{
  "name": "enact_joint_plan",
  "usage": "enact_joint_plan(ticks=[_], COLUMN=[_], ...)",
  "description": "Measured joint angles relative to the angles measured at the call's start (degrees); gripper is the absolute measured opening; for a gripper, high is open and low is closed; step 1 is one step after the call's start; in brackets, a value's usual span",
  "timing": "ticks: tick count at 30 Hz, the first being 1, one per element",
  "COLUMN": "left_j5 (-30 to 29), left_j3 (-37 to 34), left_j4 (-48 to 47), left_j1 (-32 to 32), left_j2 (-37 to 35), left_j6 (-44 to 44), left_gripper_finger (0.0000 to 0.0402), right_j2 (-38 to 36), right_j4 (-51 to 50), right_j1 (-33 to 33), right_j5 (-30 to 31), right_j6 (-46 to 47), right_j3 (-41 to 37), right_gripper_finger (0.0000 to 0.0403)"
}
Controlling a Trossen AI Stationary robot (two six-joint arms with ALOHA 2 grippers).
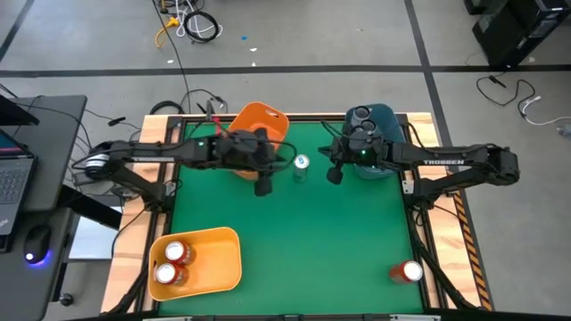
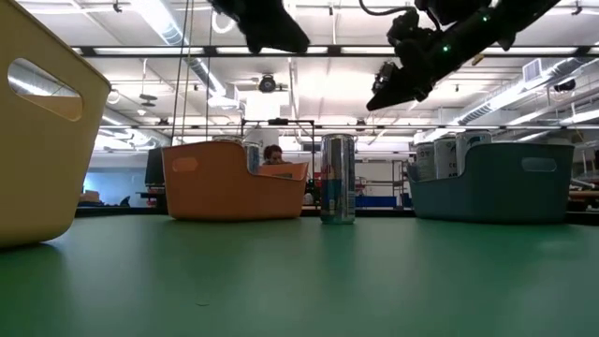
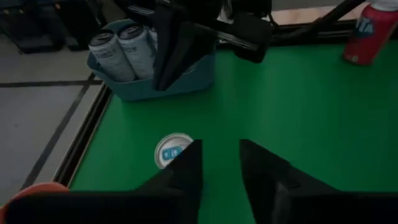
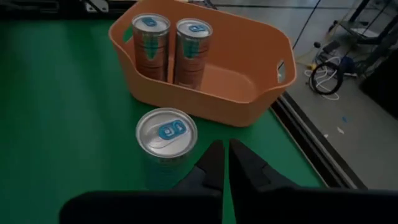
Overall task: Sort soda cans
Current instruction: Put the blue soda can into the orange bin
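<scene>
One white-and-light-blue soda can (image 1: 302, 166) stands upright on the green mat between the orange bin (image 1: 264, 122) and the blue bin (image 1: 382, 120); the low view shows the same can (image 2: 338, 178). My left gripper (image 1: 263, 185) hovers open, above and to the left of the can (image 3: 171, 150). My right gripper (image 1: 335, 175) hovers shut, above and to the right of the can (image 4: 166, 144). Two cans (image 4: 171, 43) stand in the orange bin. White-and-light-blue cans (image 3: 121, 51) stand in the blue bin. Two red cans (image 1: 172, 263) sit in the yellow bin (image 1: 219, 259). Another red can (image 1: 409, 271) is at the near right corner.
The orange and blue bins stand along the far edge, the yellow bin at the near left corner. The mat's middle (image 1: 303, 241) shows bare green. A wooden rim (image 1: 428, 250) frames the table. Cables and a laptop lie off the table to the left.
</scene>
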Motion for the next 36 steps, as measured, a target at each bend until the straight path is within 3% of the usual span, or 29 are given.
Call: enact_joint_plan(ticks=[8,15,26,32,36], left_j5=[-0.09,0.21,9.0,8.84,4.7], left_j3=[6.7,7.13,7.13,7.13,7.13], left_j4=[-3.59,-2.51,-0.36,-0.78,-1.72], left_j1=[0.57,3.47,8.08,8.85,9.09], left_j2=[11.23,15.64,18.55,18.53,18.53], left_j6=[-3.28,-3.37,-2.67,-1.33,2.76], left_gripper_finger=[0.022,0.0279,0.029,0.029,0.0289], right_j2=[0.0,0.0,9.84,15.52,16.6], right_j4=[0.07,-0.49,2.59,5.43,5.7], right_j1=[2.1,3.46,3.97,3.94,3.94], right_j5=[-0.17,-0.17,-1.18,-1.11,-1.14], right_j6=[-0.08,1.24,4.48,4.74,5.15], right_j3=[0.0,0.0,0.04,0.04,0.04], right_gripper_finger=[0.0044,0.0065,0.011,0.0136,0.0148])
